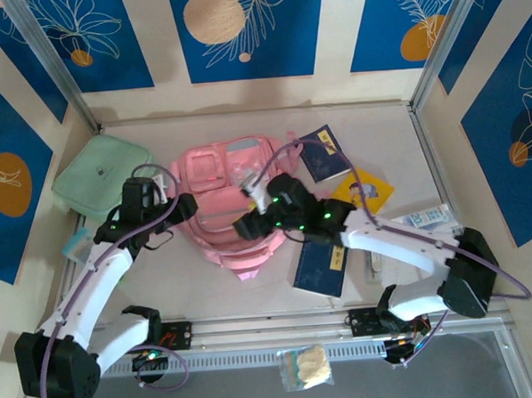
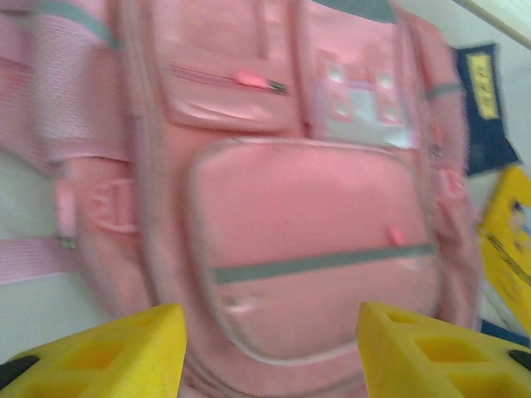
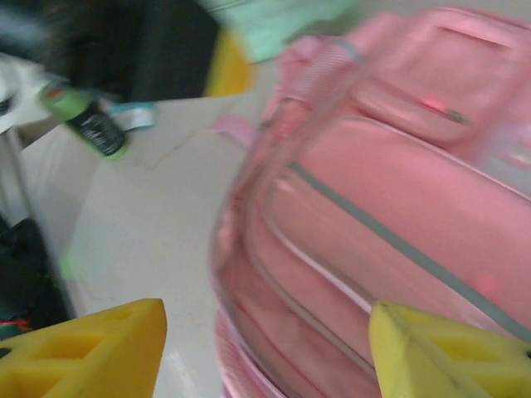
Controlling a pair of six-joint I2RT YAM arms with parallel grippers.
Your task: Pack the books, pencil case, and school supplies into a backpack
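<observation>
- You are looking at the backpack [image 1: 219,197] lying flat in the middle of the top view, with its front pockets facing up.
- Your left gripper [image 2: 270,332] is hovering at the backpack's left edge in the top view. Its yellow fingers [image 2: 116,352] are standing well apart and clamping nothing, and the big front pocket is lying just beyond them in the wrist view.
- Your right gripper [image 3: 265,323] is sitting over the backpack's lower middle in the top view, its fingers [image 3: 448,356] also spread apart. The bag's rounded side is showing between them in the wrist view, and you cannot tell whether either finger is touching the fabric.
- The books are lying outside the backpack on the table [image 1: 253,298]:
  - a navy book [image 1: 322,156] is at the bag's upper right;
  - a second navy book [image 1: 321,267] is at its lower right, partly under the right arm;
  - the yellow booklet [image 1: 366,194] is between those two, further right.
- A mint pouch [image 1: 100,176] is sitting at the upper left of the top view, just beside the left arm.
- A small green-and-black tube [image 3: 90,123] is showing, blurred, in the upper left of the right wrist view.
</observation>
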